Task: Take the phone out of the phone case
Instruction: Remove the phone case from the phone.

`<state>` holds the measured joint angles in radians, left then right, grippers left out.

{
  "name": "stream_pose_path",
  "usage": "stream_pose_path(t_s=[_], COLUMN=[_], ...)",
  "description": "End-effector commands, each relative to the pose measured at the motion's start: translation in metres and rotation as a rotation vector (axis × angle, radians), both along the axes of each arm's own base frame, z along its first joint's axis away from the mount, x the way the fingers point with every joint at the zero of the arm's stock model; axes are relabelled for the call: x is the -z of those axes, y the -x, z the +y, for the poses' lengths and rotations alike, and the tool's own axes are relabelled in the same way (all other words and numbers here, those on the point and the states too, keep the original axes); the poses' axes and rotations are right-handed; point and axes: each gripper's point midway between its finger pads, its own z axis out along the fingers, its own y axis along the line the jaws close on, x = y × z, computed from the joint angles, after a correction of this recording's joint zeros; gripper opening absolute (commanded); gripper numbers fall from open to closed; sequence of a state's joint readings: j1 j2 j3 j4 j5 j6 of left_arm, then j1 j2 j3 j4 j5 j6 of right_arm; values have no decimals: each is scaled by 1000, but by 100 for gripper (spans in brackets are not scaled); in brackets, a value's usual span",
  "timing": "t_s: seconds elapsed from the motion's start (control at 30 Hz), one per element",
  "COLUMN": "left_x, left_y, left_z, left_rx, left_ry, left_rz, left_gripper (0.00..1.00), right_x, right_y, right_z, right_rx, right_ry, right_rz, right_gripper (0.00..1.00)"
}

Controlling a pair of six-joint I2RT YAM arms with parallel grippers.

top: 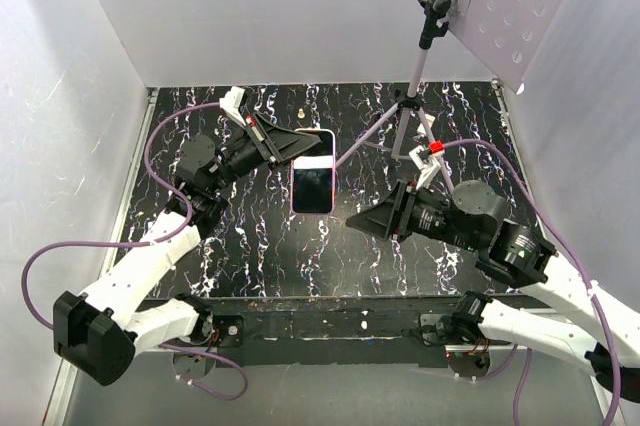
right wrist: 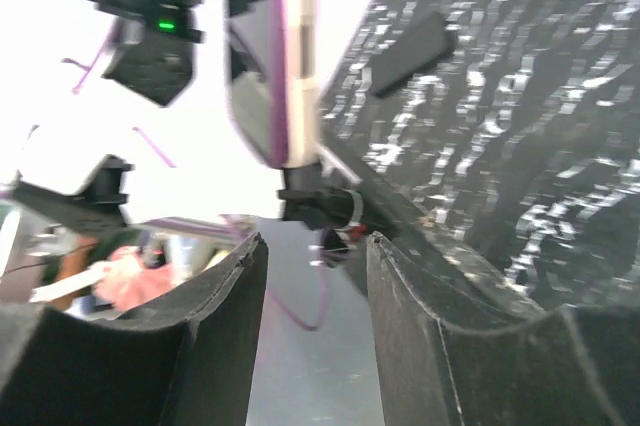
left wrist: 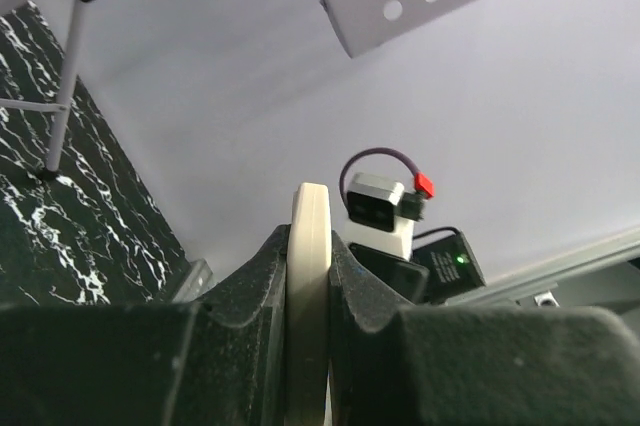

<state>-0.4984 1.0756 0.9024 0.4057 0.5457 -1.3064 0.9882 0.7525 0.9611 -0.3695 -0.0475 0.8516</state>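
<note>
Black marbled table (top: 250, 246). Phone (top: 312, 189), centre frame, is pinched at top edge by left gripper (top: 300, 146); right gripper (top: 358, 220) is spread, empty. Case (top: 293, 186) judged pliable, slick; best peeled at a corner.

Left white-and-black arm (top: 150, 256) rises from 7 o'clock, elbow out. My left black two-finger gripper (top: 300, 146) points toward 3 o'clock, fingers (left wrist: 250, 296) clamped on the cream-edged phone case (left wrist: 310, 246). Right white-and-black arm (top: 540, 296) enters from 5 o'clock. My right black two-finger gripper (top: 358, 219) points toward 9 o'clock, jaws parted, holding nothing.
</note>
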Motion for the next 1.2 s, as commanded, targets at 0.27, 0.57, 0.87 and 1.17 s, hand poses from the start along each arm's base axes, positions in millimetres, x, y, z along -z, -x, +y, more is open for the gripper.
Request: stream_pose_path(t_s=[0.27,0.57,0.87,1.17], left_x=[-8,-8,-7,8], left_y=[-8,-4,1,10], left_z=[8,6,2,-9], left_rx=[-66,-27,-6,33], left_ry=[35,68,78,81], left_rz=[9,24,33,81], left_gripper=[0,0,0,0], right_x=[-63,-59,-47,-31], right_y=[3,-10,-18,-47], right_z=[29,36,52,58], right_rx=[-80,-93,-121,-83], right_ry=[-302,-329,-314,-325], right_rz=[80,114,139,157], right_gripper=[46,43,42,41])
